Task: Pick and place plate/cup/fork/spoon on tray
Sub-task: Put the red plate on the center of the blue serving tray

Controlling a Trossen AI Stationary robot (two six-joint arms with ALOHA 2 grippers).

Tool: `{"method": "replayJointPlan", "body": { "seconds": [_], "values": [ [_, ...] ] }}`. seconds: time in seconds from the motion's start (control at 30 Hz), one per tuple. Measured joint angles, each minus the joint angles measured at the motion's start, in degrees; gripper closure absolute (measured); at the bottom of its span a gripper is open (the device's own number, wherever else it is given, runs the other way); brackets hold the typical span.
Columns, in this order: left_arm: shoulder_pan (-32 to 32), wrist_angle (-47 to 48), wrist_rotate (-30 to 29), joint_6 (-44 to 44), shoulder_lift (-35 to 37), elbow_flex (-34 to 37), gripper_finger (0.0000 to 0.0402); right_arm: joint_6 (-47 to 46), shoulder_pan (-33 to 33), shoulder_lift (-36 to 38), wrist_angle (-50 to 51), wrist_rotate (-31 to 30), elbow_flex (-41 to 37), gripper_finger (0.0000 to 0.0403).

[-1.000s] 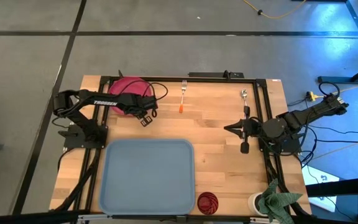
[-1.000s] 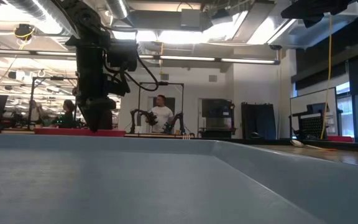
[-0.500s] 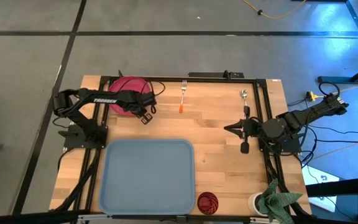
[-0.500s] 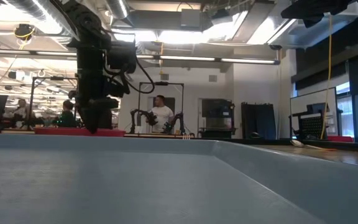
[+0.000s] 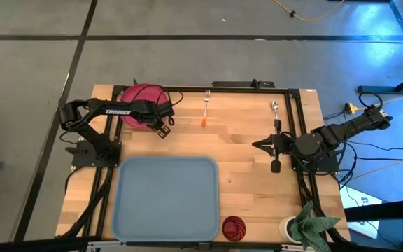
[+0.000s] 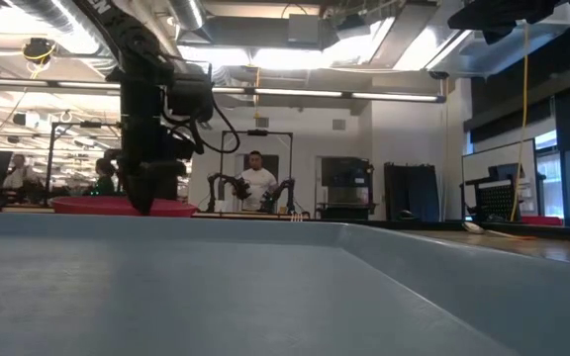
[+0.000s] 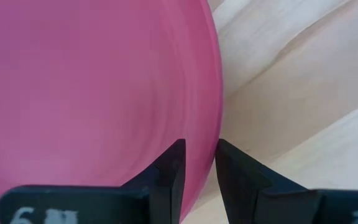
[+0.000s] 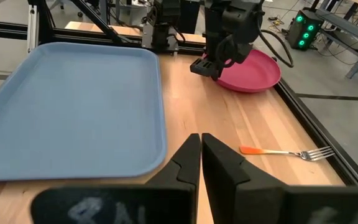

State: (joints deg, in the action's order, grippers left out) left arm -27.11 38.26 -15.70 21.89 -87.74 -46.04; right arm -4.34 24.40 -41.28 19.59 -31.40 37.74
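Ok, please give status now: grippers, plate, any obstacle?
Left gripper part open around plate rim. Right gripper shut, idle by spoon. Tray unobstructed.

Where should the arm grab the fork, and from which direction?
Take the fork by its orange handle, coming straight down with the pincer fingers either side of it. It lies flat on bare wood, clear of the plate, and the handle looks thicker than the prongs.

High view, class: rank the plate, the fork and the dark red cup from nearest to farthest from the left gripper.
1. Plate: its rim is between the left gripper's fingers, far-left corner.
2. Fork: far edge, middle.
3. Cup: near edge, beside the tray.
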Motion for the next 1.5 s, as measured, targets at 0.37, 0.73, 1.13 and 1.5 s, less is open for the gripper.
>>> {"method": "replayJointPlan", "body": {
  "seconds": [0.37,0.73,1.13,1.5],
  "values": [
    [0.0,-4.9,0.0,-0.1,0.0,3.9,0.0321,0.0,0.0,0.0,0.0,0.0,0.0,0.0382],
    [0.2,-5.1,-1.1,-2.2,0.0,4.0,0.0391,0.1,0.0,0.0,0.0,0.0,0.0,0.0382],
    [11.4,5.5,-2.7,-2.4,0.0,-4.5,0.0400,0.1,0.0,0.0,0.0,0.0,0.0,0.0382],
    [27.9,19.6,-6.8,3.7,0.0,-17.8,0.0401,0.1,0.0,0.0,0.0,0.1,0.0,0.0382]
  ]
}}
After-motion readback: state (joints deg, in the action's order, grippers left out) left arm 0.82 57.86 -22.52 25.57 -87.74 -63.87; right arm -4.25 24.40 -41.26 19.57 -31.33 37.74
